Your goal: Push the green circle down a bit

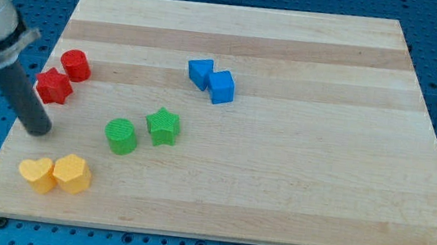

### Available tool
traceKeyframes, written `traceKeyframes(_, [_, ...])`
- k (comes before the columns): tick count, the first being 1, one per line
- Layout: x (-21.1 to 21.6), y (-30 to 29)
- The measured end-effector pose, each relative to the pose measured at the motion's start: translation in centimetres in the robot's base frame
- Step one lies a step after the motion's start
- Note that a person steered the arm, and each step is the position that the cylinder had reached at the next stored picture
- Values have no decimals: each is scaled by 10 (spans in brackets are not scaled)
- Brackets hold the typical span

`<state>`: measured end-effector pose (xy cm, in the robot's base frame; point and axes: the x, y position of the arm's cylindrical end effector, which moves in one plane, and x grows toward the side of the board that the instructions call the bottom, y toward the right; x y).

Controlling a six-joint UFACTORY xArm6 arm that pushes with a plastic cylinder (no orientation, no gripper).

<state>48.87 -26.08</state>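
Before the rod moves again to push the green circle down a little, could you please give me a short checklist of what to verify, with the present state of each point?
1. My tip is in view: ok, it shows at the view's left, below the red blocks.
2. Tip is above the green circle, ready to push down: not ok, it sits level with it, to its left.
3. Tip is clear of other blocks: ok, it touches neither the red star nor the yellow blocks.
4. Space below the green circle: ok, bare board there.
5. Green star apart from the circle: cannot tell, they sit very close.
6. Yellow heart out of the downward path: ok, it lies to the left.
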Motion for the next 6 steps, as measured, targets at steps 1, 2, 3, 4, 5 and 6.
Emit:
traceKeyframes(1, [-30, 31])
traceKeyframes(2, [-24, 75])
traceKeyframes(3, [-2, 108])
traceKeyframes(4, [20, 136])
traceKeyframes(5, [25, 154])
traceKeyframes(6, [25, 166])
